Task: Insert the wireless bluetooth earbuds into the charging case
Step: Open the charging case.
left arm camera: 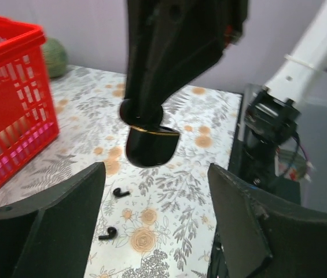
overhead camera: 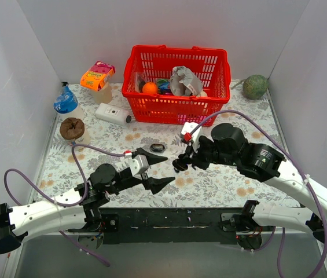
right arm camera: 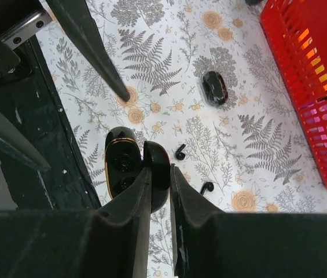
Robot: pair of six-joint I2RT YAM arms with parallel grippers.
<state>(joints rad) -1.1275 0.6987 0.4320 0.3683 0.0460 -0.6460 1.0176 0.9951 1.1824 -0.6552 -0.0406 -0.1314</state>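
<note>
My right gripper (overhead camera: 182, 164) (right arm camera: 160, 171) is shut on the open lid of the charging case (right arm camera: 120, 165), a glossy black oval with a gold rim and two empty wells. It holds the case above the table; the case also shows in the left wrist view (left arm camera: 150, 145) and the top view (overhead camera: 179, 166). Two tiny black earbuds lie on the floral cloth below: one (right arm camera: 180, 153) (left arm camera: 121, 191) and another (right arm camera: 207, 187) (left arm camera: 109, 233). My left gripper (overhead camera: 169, 169) (left arm camera: 156, 194) is open and empty, just left of the case, its jaws wide apart.
A small black oval ring-like thing (overhead camera: 157, 147) (right arm camera: 214, 88) lies on the cloth behind the grippers. A red basket (overhead camera: 177, 87) of items stands at the back. A white bottle (overhead camera: 112, 114), blue bottle (overhead camera: 66, 103), orange packet (overhead camera: 96, 75) and green ball (overhead camera: 256, 87) lie along the back.
</note>
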